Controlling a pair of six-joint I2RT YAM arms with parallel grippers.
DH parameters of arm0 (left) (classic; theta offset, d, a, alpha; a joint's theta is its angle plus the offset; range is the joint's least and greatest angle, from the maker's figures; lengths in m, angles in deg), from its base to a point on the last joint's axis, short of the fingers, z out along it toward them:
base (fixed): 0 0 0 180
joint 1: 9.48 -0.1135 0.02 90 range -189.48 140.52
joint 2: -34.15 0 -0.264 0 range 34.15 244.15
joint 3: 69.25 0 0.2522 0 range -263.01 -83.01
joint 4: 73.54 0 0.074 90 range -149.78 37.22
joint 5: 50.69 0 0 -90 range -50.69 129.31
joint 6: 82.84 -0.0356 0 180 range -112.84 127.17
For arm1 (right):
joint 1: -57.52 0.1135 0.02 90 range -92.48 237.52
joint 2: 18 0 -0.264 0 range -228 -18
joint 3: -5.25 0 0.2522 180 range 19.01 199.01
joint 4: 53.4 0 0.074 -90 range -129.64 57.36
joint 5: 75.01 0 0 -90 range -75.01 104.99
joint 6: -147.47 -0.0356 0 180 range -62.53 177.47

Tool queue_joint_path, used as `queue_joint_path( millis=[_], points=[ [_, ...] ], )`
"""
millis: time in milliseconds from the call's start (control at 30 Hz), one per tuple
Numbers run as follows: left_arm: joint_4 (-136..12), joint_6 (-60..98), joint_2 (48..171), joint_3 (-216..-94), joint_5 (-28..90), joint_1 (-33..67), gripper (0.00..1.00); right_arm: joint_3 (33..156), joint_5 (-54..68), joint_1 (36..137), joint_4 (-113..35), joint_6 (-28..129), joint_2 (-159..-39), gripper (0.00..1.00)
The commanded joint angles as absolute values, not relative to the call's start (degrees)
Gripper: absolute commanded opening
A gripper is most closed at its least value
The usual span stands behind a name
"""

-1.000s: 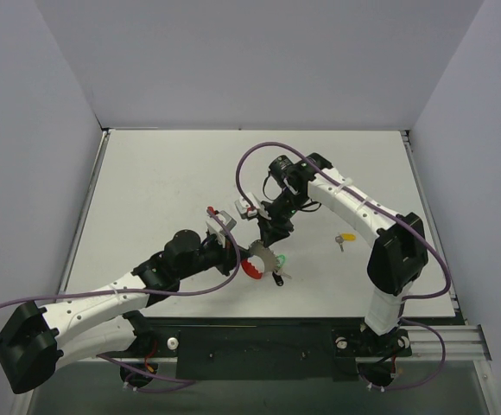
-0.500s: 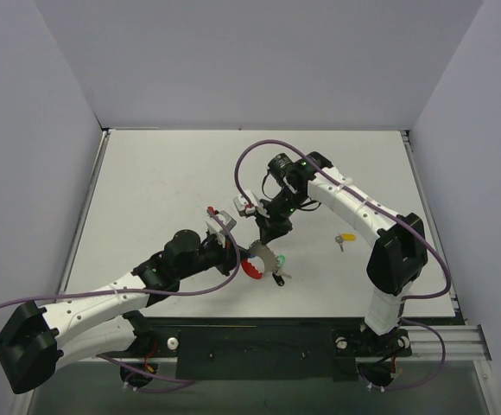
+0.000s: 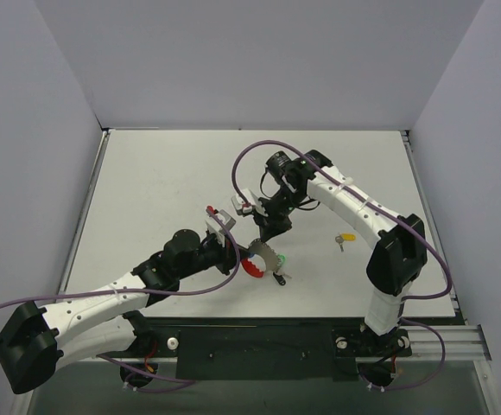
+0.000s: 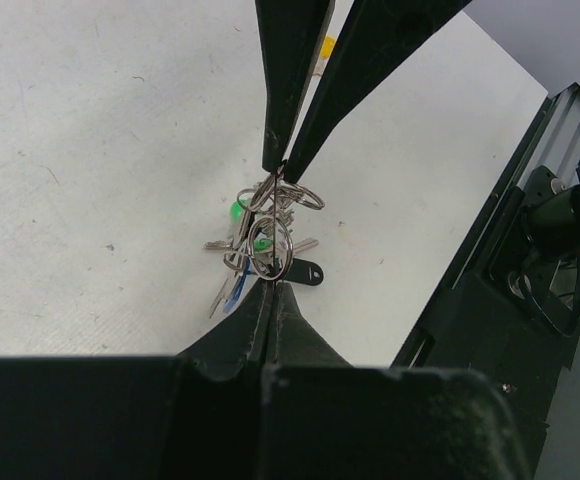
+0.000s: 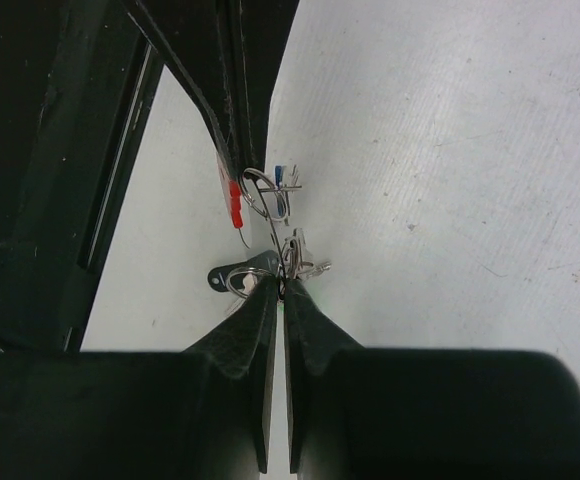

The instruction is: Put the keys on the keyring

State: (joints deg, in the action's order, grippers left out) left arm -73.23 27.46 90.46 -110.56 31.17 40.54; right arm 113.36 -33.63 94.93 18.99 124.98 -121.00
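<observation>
The left tool (image 4: 270, 288) is pinched fully shut, its tips nipping the thin round keyring (image 3: 252, 269), part red and part silvery wire, by its red stretch. Facing it across the keyring, the right tool (image 4: 278, 165) is shut just as narrow. Its tips close on a silvery loop on the far side, which I take to be a coil of the same keyring, though the wire is too fine to be sure. The two tools meet almost tip to tip, with only the ring between them.

Gathered around the keyring, touching it, is a bunch of small silvery keys (image 4: 260, 243) with green, blue and black plastic caps. They look already threaded. Whether they hang free or rest on the white worktop (image 3: 164, 190) I cannot tell.

One small silvery key with a yellow cap (image 3: 346, 237) lies alone on the worktop, well apart from the keyring, on the right arm's side. Its long axis seems to run with the cap away from the arm bases and the blade towards them, but it is too small to be certain. The right arm is clearly the nearer one. I judge that the next move is for the left tool to release the keyring while the right tool holds the coil.
</observation>
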Motion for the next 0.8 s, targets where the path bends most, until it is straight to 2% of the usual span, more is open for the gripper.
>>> queue_joint_path(
  millis=[0, 100, 300, 467, 567, 767],
  points=[
    [-74.1, 26.2, 90.3, -112.2, 29.2, 40.4, 0.0, 116.2, -30.8, 96.4, 23.2, 126.2, -120.3, 0.0],
    [-74.5, 26.4, 90.7, -112.4, 29.0, 40.4, 0.0, 115.9, -24.8, 98.7, 23.7, 128.7, -119.3, 0.0],
    [-78.5, 30.3, 88.6, -109.7, 30.3, 39.3, 0.0, 116.3, -20.3, 99.4, 23.8, 129.4, -118.6, 0.0],
    [-83.0, 31.9, 85.2, -106.1, 30.5, 38.5, 0.15, 116.1, -20.3, 99.4, 23.6, 130.1, -118.3, 0.0],
    [-84.6, 32.4, 82.2, -104.0, 30.9, 38.2, 0.28, 116.4, -20.6, 99.5, 23.4, 129.8, -118.5, 0.0],
    [-86.6, 33.0, 73.9, -99.8, 34.1, 38.0, 0.4, 117.0, -20.6, 99.6, 23.3, 130.2, -118.6, 0.0]
  ],
)
